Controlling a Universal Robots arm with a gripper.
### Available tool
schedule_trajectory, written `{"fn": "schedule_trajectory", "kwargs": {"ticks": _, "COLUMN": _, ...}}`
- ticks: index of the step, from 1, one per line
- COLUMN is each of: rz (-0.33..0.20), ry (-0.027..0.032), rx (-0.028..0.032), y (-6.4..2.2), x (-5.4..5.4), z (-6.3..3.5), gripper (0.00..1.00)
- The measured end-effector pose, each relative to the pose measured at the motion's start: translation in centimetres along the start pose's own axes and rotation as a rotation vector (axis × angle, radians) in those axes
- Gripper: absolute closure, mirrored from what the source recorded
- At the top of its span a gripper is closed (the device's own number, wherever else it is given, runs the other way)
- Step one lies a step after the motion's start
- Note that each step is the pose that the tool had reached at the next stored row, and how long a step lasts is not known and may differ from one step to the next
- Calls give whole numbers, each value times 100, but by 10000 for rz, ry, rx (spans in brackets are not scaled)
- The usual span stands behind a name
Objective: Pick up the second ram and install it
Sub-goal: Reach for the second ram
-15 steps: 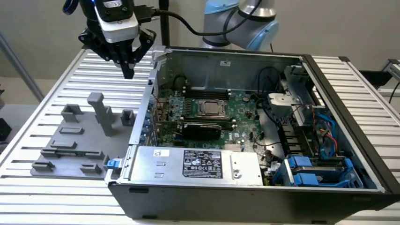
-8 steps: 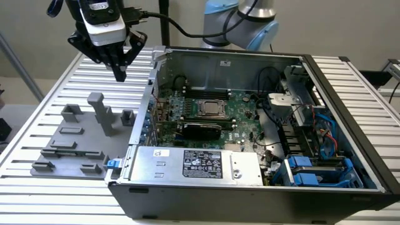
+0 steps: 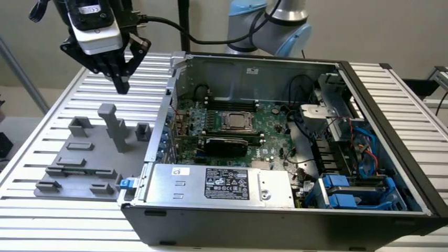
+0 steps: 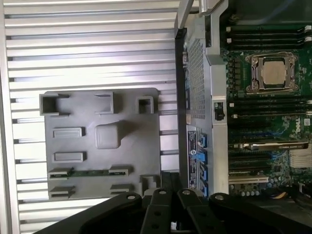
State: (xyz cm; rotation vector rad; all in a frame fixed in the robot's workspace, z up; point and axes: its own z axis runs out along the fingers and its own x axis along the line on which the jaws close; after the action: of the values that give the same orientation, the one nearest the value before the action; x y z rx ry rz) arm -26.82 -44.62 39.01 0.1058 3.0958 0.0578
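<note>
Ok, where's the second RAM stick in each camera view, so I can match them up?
Exterior view: the second ram stands on edge on the grey fixture plate, on the exterior view's left of the computer case, a thin strip between two holder blocks.
Wrist view: the second ram is the green stick bridging two holder blocks on that plate.
Shared landmark: the tall grey post mid-plate.
</note>
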Motion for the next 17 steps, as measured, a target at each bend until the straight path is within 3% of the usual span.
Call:
{"fn": "schedule_trajectory", "kwargs": {"ticks": 10, "rz": -4, "ry": 2, "rx": 30, "y": -62, "x": 259, "z": 25, "gripper": 89}}
{"fn": "schedule_trajectory", "kwargs": {"ticks": 17, "rz": -5, "ry": 33, "rx": 63, "y": -98, "x": 447, "z": 60, "gripper": 89}}
